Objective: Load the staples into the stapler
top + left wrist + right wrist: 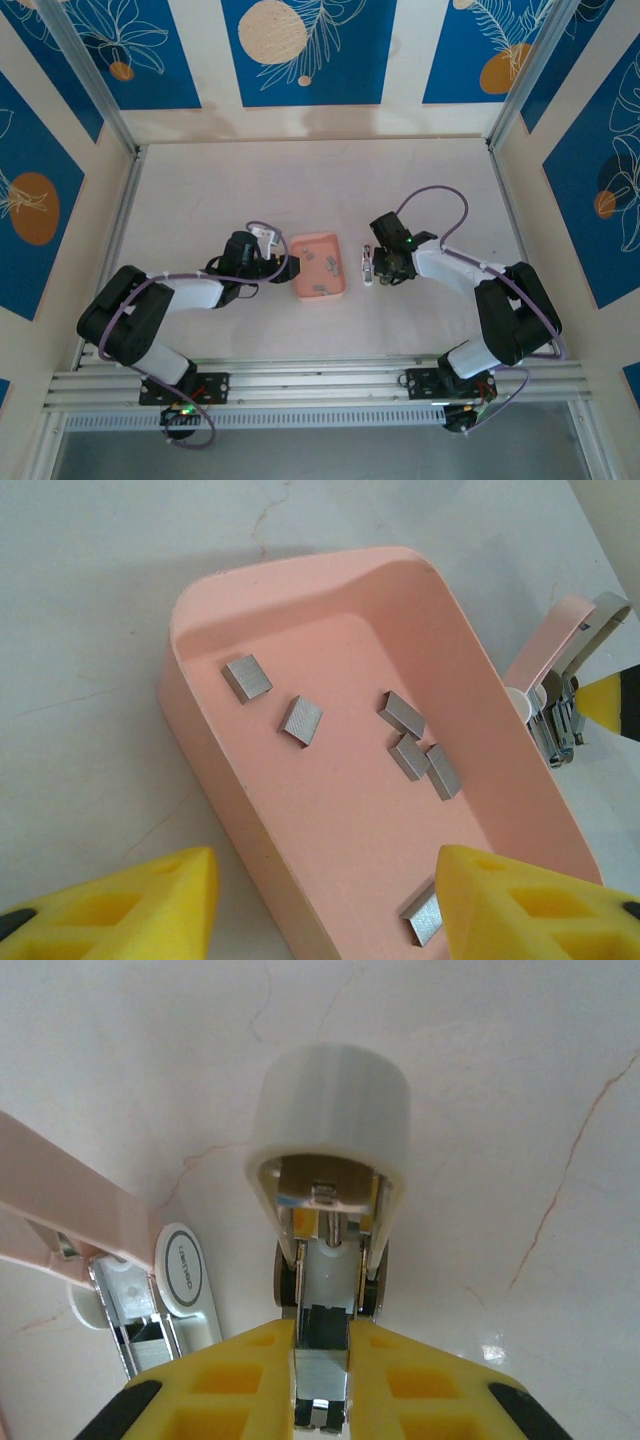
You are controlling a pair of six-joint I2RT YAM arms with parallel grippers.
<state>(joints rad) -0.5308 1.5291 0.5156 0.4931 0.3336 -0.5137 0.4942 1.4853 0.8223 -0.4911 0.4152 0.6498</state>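
Tiny grey metal staples (409, 757): likely light, slippery, easy to snap; pinch long sides. Jaws of left gripper (320, 865) apart; right gripper (322, 1345) clamped on grey-and-metal stapler (330, 1110).

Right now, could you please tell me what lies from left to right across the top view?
left arm → tray → stapler → right arm

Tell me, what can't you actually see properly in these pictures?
Left wrist: one staple strip half hidden behind a yellow finger.
Left wrist: the staplers partly hidden by the tray's rim.
Top external: staples in the pink tray too small to count.
Right wrist: the stapler's magazine is shadowed and runs off the bottom edge; loaded or not, unclear.
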